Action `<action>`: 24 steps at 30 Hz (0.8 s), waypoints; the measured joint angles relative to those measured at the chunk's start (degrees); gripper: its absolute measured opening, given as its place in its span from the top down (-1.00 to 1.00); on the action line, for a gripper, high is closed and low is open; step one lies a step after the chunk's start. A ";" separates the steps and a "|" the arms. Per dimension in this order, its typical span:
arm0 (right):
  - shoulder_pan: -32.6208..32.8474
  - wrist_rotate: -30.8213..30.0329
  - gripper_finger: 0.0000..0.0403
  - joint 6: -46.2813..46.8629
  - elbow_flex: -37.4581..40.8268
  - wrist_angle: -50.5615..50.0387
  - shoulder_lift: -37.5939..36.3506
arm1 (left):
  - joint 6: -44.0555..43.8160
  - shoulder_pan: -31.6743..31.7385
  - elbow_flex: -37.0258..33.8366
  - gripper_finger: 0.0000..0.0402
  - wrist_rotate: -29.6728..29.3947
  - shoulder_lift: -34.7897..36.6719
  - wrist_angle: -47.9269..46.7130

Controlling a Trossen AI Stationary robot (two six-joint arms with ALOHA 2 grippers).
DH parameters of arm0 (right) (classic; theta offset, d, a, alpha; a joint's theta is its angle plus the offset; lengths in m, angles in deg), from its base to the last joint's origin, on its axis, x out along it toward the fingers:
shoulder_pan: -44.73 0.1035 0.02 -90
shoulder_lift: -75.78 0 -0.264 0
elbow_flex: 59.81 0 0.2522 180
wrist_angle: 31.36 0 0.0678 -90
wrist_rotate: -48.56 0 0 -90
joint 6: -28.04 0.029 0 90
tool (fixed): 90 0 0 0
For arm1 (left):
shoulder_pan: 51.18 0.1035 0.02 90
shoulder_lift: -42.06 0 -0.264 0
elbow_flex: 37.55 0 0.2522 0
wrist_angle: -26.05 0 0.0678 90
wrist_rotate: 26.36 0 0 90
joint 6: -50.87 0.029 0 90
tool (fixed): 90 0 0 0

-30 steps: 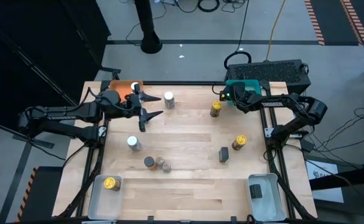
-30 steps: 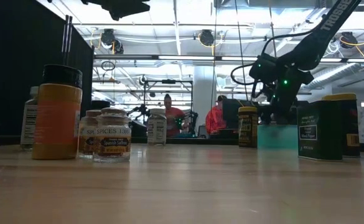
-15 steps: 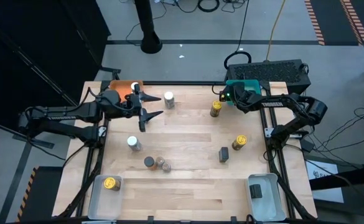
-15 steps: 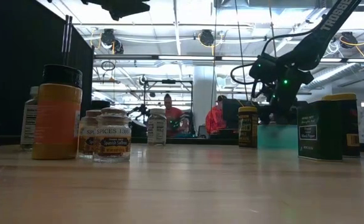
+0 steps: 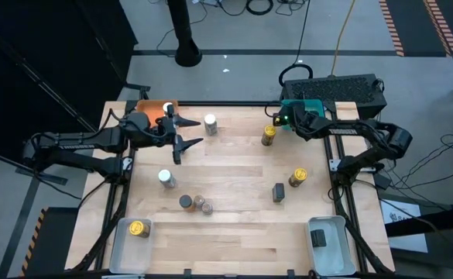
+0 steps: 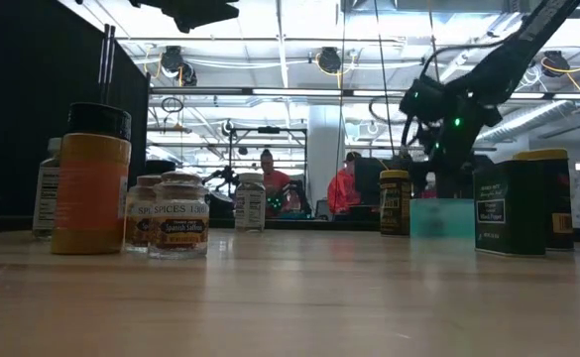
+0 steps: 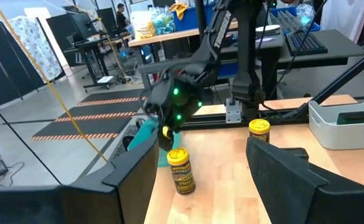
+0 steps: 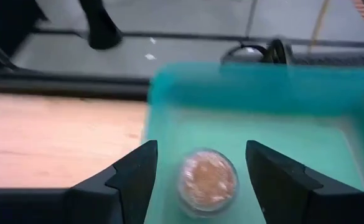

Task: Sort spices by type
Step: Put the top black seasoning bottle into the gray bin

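We read the sorting as partly done. Going left to right in the high view: 1 yellow-lidded jar [image 5: 138, 228] lies in the clear rectangular tray [image 5: 122, 249] at the table's near left corner, and 1 white-topped jar [image 5: 168, 108] stands in the orange tray [image 5: 150, 105] at the far left corner. Loose on the wooden table [image 5: 234, 209] are 2 more white-topped jars [image 5: 210, 123], [image 5: 165, 178], a grey-lidded jar [image 5: 186, 202] touching two small brownish ones [image 5: 204, 206], 2 gold-lidded jars [image 5: 269, 136], [image 5: 297, 177] and a dark tin [image 5: 278, 192]. A dark item [image 5: 318, 238] sits in the second clear tray [image 5: 331, 246] at the near right corner. In the right wrist view, a clear jar of brownish spice [image 8: 207, 180] rests on the floor of the teal plastic tray [image 8: 331, 87] at the far right corner, so roughly 8 pieces remain. Our left gripper [image 5: 181, 132] hangs beside the orange tray, arm stretched in from the left edge, fingers spread and holding nothing. Our right gripper [image 5: 291, 118] hovers over the teal tray, arm bent in from the right edge, its fingers [image 8: 132, 177] parted either side of the brownish jar and clear of it, which we judge released.
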 joint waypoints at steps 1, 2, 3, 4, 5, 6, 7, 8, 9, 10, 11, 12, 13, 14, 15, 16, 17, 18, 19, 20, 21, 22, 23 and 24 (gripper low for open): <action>0.47 0.00 -0.13 -0.24 0.00 0.12 -1.38 | -0.11 0.00 0.00 -0.25 0.00 0.00 -0.28; 1.04 0.00 -0.13 -0.38 -0.02 0.05 -2.92 | -0.13 0.00 0.00 -0.25 0.00 0.00 -0.81; 1.71 0.00 -0.13 -0.66 -0.07 -0.07 -4.60 | -0.27 -0.02 0.00 -0.25 0.00 0.00 -1.73; 2.59 0.08 -0.13 -1.02 -0.25 -0.13 -6.52 | -0.99 -0.02 0.00 -0.25 0.00 0.00 -2.78; 3.53 0.55 -0.13 -1.53 -0.49 -0.07 -8.41 | -1.91 -0.02 0.00 -0.25 0.00 0.00 -3.89; 4.58 1.71 -0.13 -2.17 -0.84 0.14 -10.32 | -3.11 -0.02 0.00 -0.25 0.00 0.00 -5.19; 5.72 3.12 -0.13 -3.04 -1.31 0.40 -12.17 | -4.41 -0.06 0.00 -0.25 0.00 0.02 -6.82; 7.00 5.07 -0.13 -4.21 -1.72 0.75 -13.94 | -5.48 -0.20 0.00 -0.25 -0.01 0.02 -8.73; 8.44 7.18 -0.13 -5.28 -2.20 0.82 -15.54 | -6.71 -0.42 0.00 -0.25 -0.02 0.02 -11.05; 10.13 9.17 -0.13 -6.44 -2.79 1.01 -17.00 | -8.03 -0.66 -0.02 -0.25 -0.03 0.00 -13.30; 11.95 11.08 -0.12 -7.79 -3.46 1.05 -18.32 | -9.47 -0.96 -0.02 -0.25 -0.03 0.00 -15.50; 13.88 12.53 -0.12 -9.19 -3.99 1.08 -19.43 | -11.03 -1.30 -0.02 -0.25 -0.01 0.00 -17.66; 15.86 13.62 -0.12 -10.34 -4.47 1.08 -20.48 | -12.45 -1.76 -0.02 -0.25 0.00 0.00 -19.89; 17.83 14.61 -0.12 -11.36 -4.94 1.03 -21.38 | -13.63 -2.25 -0.02 -0.25 0.00 0.00 -22.07; 19.85 15.57 -0.12 -12.45 -5.32 1.04 -22.22 | -14.64 -2.78 -0.02 -0.25 0.04 0.00 -24.13; 21.77 16.71 -0.12 -13.43 -5.69 1.03 -22.98 | -15.19 -3.36 -0.02 -0.25 0.56 0.00 -25.84; 23.58 17.59 -0.12 -14.28 -6.05 1.10 -23.73 | -16.13 -4.06 -0.02 -0.25 1.52 0.00 -27.12; 25.33 18.26 -0.12 -14.92 -6.16 1.42 -24.51 | -16.73 -4.78 -0.02 -0.25 2.64 0.00 -27.99; 27.05 18.34 -0.12 -15.46 -6.16 1.60 -25.16 | -17.59 -5.56 -0.02 -0.25 3.45 -0.02 -28.44; 28.60 18.41 -0.12 -15.75 -6.16 1.80 -25.74 | -18.11 -6.33 -0.02 -0.25 3.77 -0.10 -28.37; 30.03 18.46 -0.12 -15.95 -6.16 1.83 -26.18 | -18.53 -7.09 0.12 -0.25 3.75 -0.28 -28.13; 31.37 18.45 -0.12 -16.33 -6.16 1.80 -26.39 | -19.13 -7.88 0.49 -0.25 3.48 -0.60 -28.21; 32.66 18.45 -0.12 -16.97 -6.16 1.92 -26.49 | -19.59 -8.67 0.90 -0.25 2.74 -0.97 -28.06; 33.85 18.32 -0.12 -17.84 -6.16 2.02 -26.49 | -19.66 -9.48 1.34 -0.25 1.85 -1.32 -28.07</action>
